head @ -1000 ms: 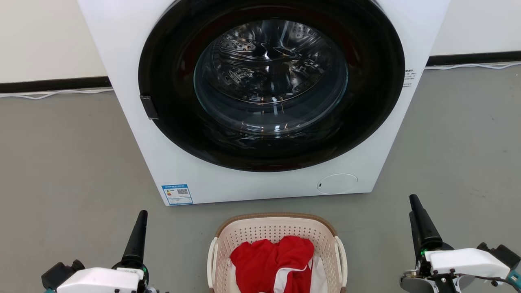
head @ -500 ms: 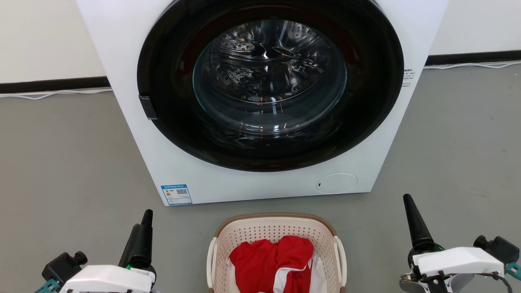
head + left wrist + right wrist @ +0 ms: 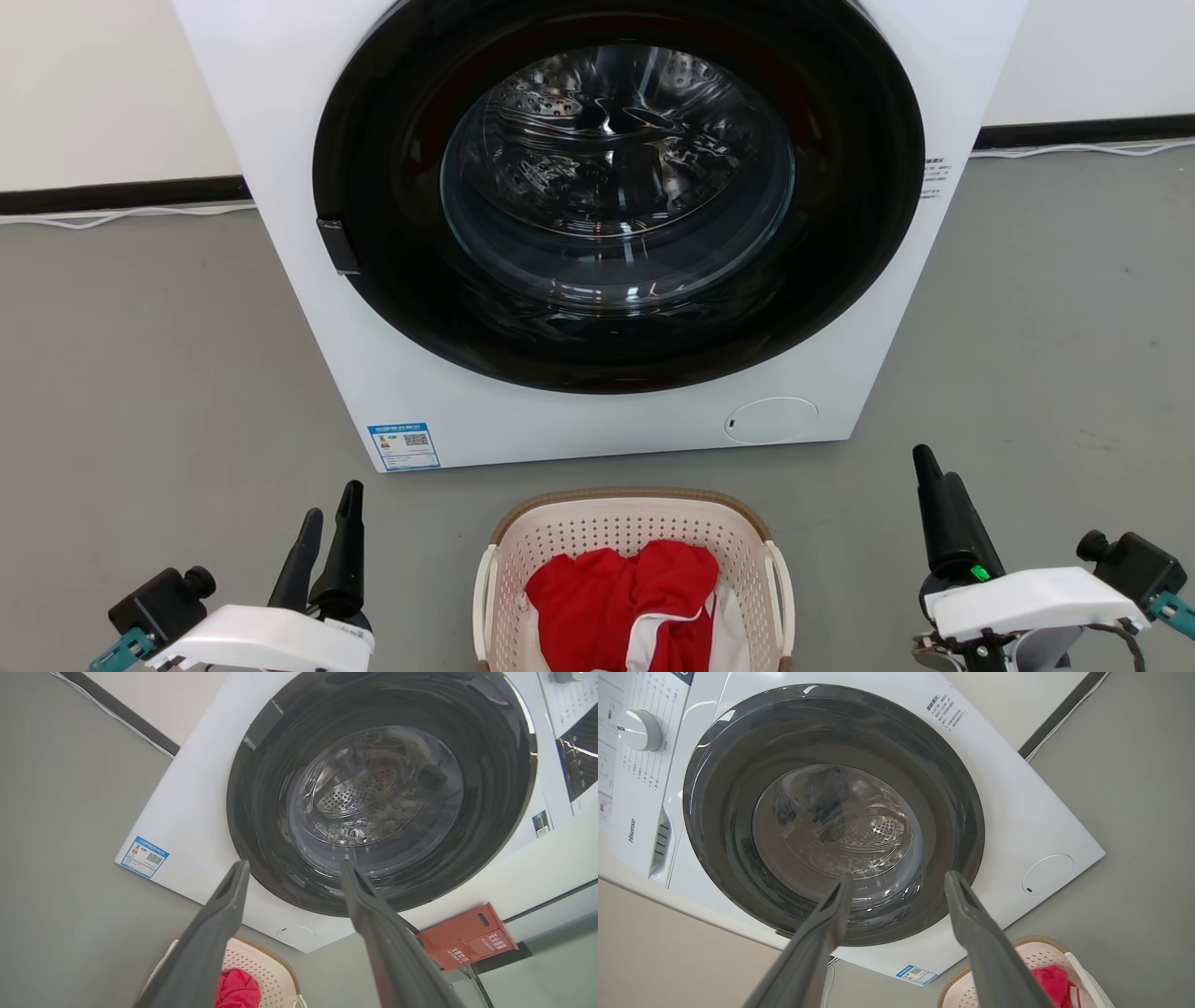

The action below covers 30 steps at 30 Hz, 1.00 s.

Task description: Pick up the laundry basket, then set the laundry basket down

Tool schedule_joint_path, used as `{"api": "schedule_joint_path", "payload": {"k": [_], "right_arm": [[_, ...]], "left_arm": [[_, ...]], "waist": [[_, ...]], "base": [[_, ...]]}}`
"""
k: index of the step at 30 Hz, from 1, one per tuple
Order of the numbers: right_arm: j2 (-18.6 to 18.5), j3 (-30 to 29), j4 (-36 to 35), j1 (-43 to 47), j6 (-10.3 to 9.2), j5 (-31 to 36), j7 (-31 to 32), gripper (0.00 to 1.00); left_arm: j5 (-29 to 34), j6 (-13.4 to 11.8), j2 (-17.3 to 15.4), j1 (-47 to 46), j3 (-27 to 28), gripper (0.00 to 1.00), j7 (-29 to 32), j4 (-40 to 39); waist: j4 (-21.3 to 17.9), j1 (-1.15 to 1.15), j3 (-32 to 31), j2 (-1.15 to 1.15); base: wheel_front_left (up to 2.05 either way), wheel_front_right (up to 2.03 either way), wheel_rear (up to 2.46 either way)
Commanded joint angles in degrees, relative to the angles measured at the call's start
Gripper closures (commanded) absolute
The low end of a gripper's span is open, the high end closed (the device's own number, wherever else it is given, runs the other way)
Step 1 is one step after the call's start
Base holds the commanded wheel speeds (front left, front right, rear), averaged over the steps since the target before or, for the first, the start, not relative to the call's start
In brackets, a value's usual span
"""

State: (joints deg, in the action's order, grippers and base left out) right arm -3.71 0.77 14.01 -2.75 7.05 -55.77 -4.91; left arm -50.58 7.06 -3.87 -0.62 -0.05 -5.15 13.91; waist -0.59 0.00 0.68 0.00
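A cream perforated plastic laundry basket (image 3: 607,527) with a brown woven-look rim sits on the grey floor (image 3: 140,373) at 6 o'clock, holding crumpled red cloth (image 3: 607,597). The left end effector (image 3: 332,501) at 8 o'clock and the right end effector (image 3: 934,464) at 4 hover spread and empty, flanking it, with a white washing machine (image 3: 280,140) at 12.

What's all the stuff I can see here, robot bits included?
washing machine: one, white, dark round door, centre
laundry basket: one, cream, brown rim, floor before machine
clothing: bundle, red and white, inside basket
label: one, blue, machine's lower left corner
box: one, red, beside machine
cable: one or two, white, along wall's foot
left end effector: one, dark, open, left of basket
right end effector: one, dark, open, right of basket
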Motion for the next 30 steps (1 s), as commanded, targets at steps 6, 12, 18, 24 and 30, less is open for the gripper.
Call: {"api": "schedule_joint_path", "payload": {"k": [6, 12, 18, 24, 30], "right_arm": [[-0.3, 1.6, -1.5, -3.3, 0.27, 4.7, -1.9, 0.0], [-0.3, 2.2, -1.5, -3.5, 0.29, 8.2, -2.9, 0.0], [-0.2, 2.5, -1.4, -3.7, 0.31, 12.2, -4.1, 0.0], [-0.2, 2.9, -1.3, -4.0, 0.34, 15.6, -5.1, 0.0], [-0.3, 3.4, -1.4, -4.1, 0.36, 19.0, -6.1, 0.0]], "left_arm": [[4.9, 0.3, -0.7, -3.1, 0.7, 0.0, -1.6, -1.9], [8.6, 0.3, -0.9, -3.3, 0.5, 0.0, -2.7, -2.3], [12.7, 0.3, -1.1, -3.4, 0.2, 0.0, -3.8, -2.7], [16.0, 0.3, -1.2, -3.6, 0.0, 0.0, -4.8, -3.0], [19.5, 0.3, -1.3, -3.8, -0.2, 0.0, -5.8, -3.2]], "waist": [[-0.1, 0.0, 0.2, 0.0], [-0.2, 0.0, 0.3, 0.0], [-0.3, 0.0, 0.4, 0.0], [-0.4, 0.0, 0.4, 0.0], [-0.4, 0.0, 0.4, 0.0]], "base": [[0.0, 0.0, 0.0], [0.0, 0.0, 0.0], [0.0, 0.0, 0.0], [0.0, 0.0, 0.0], [0.0, 0.0, 0.0]]}}
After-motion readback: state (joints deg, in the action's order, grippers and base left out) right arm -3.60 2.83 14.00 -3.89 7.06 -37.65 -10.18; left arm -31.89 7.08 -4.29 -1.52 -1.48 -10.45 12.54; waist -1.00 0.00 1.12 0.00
